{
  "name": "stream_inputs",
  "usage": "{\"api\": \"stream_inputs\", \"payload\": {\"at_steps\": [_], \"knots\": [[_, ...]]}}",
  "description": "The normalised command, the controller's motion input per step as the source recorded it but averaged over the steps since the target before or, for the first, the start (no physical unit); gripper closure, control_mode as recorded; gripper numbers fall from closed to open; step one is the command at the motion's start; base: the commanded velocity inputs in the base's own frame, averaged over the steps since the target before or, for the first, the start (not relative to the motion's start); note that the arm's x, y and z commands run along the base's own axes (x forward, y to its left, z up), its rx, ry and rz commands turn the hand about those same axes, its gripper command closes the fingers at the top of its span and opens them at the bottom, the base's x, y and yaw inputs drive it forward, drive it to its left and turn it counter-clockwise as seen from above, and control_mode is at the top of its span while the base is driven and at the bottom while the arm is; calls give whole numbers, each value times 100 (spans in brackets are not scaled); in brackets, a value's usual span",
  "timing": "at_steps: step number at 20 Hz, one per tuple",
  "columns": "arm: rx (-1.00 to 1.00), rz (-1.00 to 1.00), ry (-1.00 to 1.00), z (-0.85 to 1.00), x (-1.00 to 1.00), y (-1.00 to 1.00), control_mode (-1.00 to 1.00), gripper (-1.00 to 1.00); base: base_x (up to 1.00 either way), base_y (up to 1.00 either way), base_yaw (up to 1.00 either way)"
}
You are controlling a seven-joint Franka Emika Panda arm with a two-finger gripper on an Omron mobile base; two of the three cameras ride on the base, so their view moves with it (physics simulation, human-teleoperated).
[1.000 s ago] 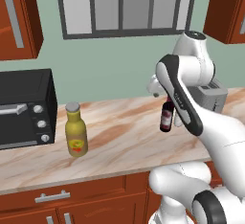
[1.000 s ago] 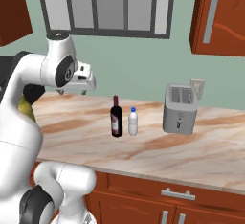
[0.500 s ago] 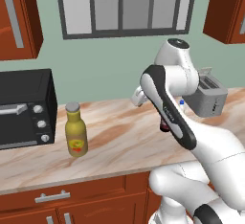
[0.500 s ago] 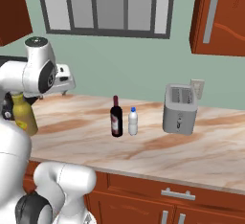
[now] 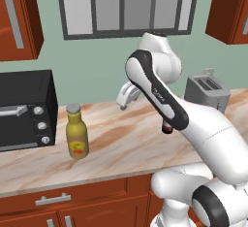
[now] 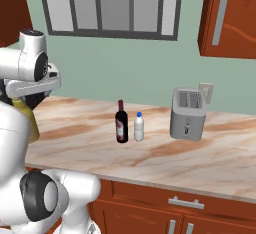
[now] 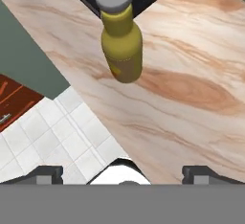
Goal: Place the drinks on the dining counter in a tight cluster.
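The gripper hangs with jaws spread wide and empty, aimed at the olive bottle by the oven near the worktop's front edge, probably to fetch it. The wine bottle and white bottle stand side by side mid-worktop, beside the toaster.

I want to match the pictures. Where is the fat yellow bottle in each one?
Left base view: yellow bottle stands at left, beside the black oven.
Right base view: just a sliver at far left, behind the white arm.
Hand view: top middle, grey cap up.
Shared landmark: the marbled counter.
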Motion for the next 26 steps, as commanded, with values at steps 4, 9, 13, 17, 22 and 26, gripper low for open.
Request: {"api": "stream_inputs", "payload": {"at_steps": [4, 9, 13, 17, 22, 26], "knots": [[0, 19, 4, 0, 0, 68, -100, -100, 0, 0, 0], [0, 1, 0, 0, 1, 61, -100, -100, 0, 0, 0], [-1, -6, -2, -9, 3, 58, -100, -100, 0, 0, 0], [-2, -21, -6, -17, 8, 49, -100, -100, 0, 0, 0], [-3, -24, -6, -19, 20, 36, -100, -100, 0, 0, 0], [-6, -21, -10, -13, 18, 21, -100, -100, 0, 0, 0]]}}
